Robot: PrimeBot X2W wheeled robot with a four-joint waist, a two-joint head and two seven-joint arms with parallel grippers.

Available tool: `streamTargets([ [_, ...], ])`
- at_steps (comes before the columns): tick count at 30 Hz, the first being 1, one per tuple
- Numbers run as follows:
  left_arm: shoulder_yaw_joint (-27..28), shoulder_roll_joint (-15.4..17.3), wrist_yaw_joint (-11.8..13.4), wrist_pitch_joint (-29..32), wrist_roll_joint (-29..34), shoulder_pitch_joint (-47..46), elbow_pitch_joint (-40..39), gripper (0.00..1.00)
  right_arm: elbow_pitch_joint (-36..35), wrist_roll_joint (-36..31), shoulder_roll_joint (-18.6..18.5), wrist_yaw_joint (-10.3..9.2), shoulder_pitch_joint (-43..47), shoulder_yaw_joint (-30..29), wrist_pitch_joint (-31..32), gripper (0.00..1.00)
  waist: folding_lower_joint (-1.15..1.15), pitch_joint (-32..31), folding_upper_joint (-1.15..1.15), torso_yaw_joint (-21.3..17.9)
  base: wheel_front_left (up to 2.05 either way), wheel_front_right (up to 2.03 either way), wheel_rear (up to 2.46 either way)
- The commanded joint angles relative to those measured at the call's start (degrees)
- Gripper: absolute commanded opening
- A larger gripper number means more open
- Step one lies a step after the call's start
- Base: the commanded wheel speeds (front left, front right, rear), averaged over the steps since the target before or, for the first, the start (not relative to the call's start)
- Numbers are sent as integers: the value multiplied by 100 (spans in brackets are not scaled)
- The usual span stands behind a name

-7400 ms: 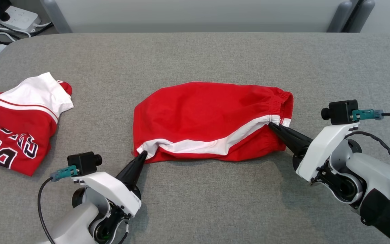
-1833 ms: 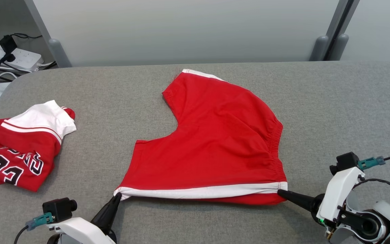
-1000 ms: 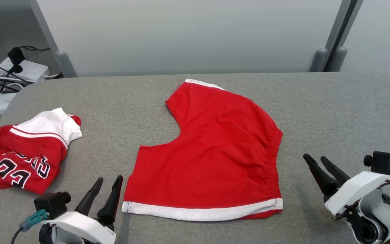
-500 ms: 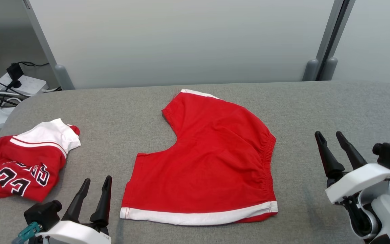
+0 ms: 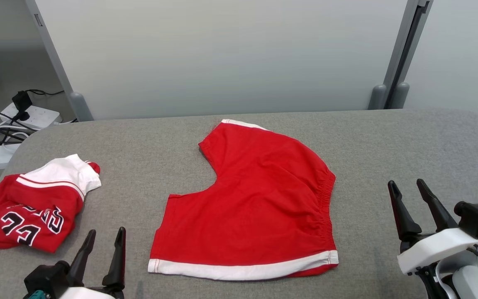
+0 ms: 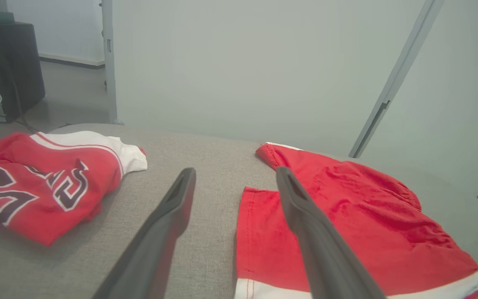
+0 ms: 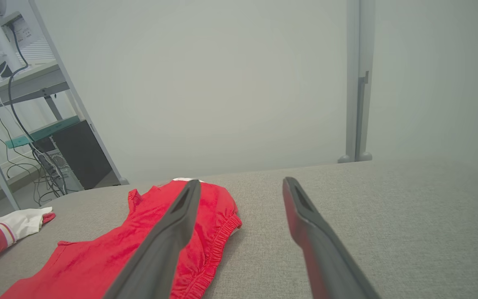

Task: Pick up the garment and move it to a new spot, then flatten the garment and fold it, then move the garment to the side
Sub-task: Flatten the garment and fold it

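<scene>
Because the grey table [image 5: 388, 137] is covered in a coarse, grippy weave, the red shorts [image 5: 259, 207], laid out mid-table, could be dragged and bunched when a fold is pulled; if one layer alone is pinched, a skewed fold is risked. The folded jersey [image 5: 35, 203], well left, could be snagged by a wide sweep. Table: rounded corners. Shorts: thin matte knit, gathered elastic waistband at right, white band along the near edge, soft creases. Left gripper [image 5: 106, 231] and right gripper [image 5: 405, 182]: tapered dark fingers spread apart, nothing held, shorts flanked.
</scene>
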Motion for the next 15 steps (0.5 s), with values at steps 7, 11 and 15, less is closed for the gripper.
streamTargets([
  [7, 548, -157, -5, -59, 777, 53, -480, 100, -530, -588, 157, 25, 326, -200, -76, 100, 0, 56, 0, -8, 0, 0, 0],
  [11, 811, -297, 61, -59, 1302, 149, -654, 100, -729, -932, 297, 25, 558, -355, -76, 100, 0, 92, 0, 7, 0, 0, 0],
  [15, 865, -386, 218, -59, 1730, 238, -795, 100, -882, -1314, 418, 25, 801, -439, -76, 100, 0, 102, 0, 31, 0, 0, 0],
])
